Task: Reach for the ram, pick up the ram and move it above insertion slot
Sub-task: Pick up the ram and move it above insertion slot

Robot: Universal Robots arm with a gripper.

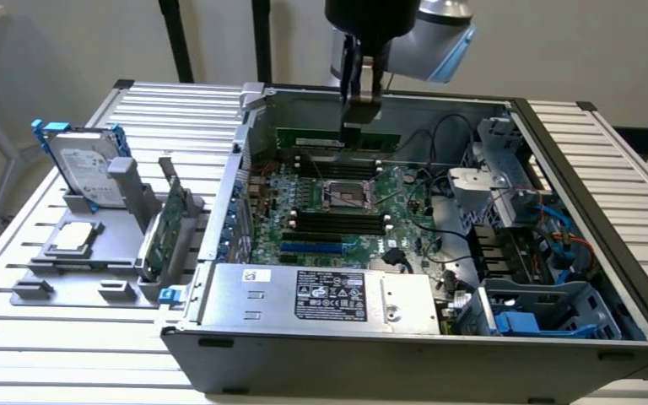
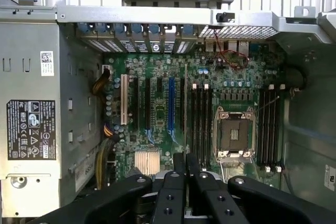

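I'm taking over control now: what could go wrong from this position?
The gripper holds the ram by its upper edge, so it could tilt or slip. The open processor socket sits right beside the memory slots, so a misaligned move could strike it. Black cables loop close to the ram.

The gripper (image 2: 186, 174) hung over the motherboard (image 2: 199, 114), its fingers (image 2: 173, 192) close together, above the CPU socket (image 2: 233, 135) and memory slots (image 2: 202, 121).

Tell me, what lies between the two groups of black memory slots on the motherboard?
The CPU socket, with its metal frame, lies between them; the wrist view shows it plainly.
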